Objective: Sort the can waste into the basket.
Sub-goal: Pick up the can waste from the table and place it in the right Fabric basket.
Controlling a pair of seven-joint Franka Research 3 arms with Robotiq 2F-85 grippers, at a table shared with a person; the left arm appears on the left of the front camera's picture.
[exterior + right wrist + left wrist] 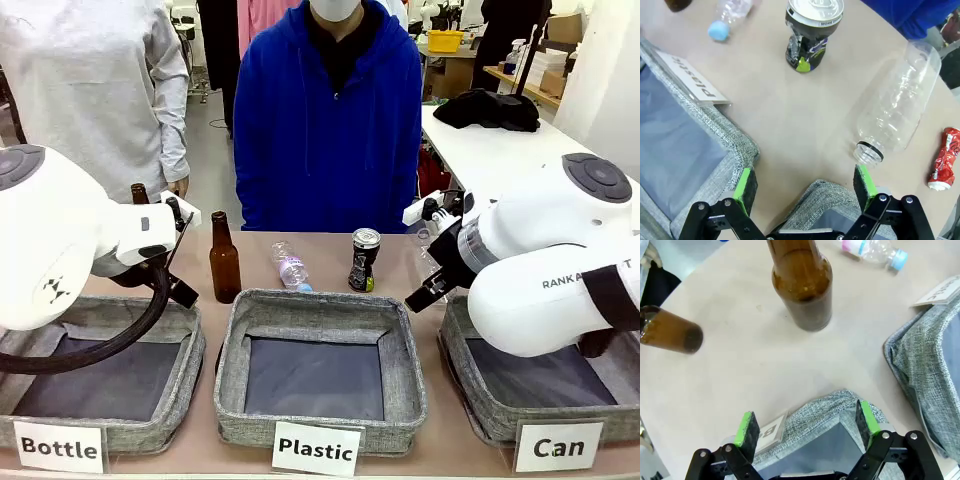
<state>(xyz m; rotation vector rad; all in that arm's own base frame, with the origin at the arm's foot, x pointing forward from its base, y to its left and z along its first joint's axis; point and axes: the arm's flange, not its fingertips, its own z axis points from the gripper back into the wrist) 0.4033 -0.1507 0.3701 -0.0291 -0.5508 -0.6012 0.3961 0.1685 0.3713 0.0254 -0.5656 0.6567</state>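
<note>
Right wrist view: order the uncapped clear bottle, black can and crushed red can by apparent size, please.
Largest: the uncapped clear bottle, clearly.
Middle: the black can, its lid slightly cropped at the top edge.
Smallest: the crushed red can, at the picture's right edge.

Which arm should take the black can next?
Right. The right pincer, open, hangs over the Can basket corner, with the black can upright just ahead and the red can off to the side. The left pincer is over the Bottle basket, facing brown bottles.
</note>
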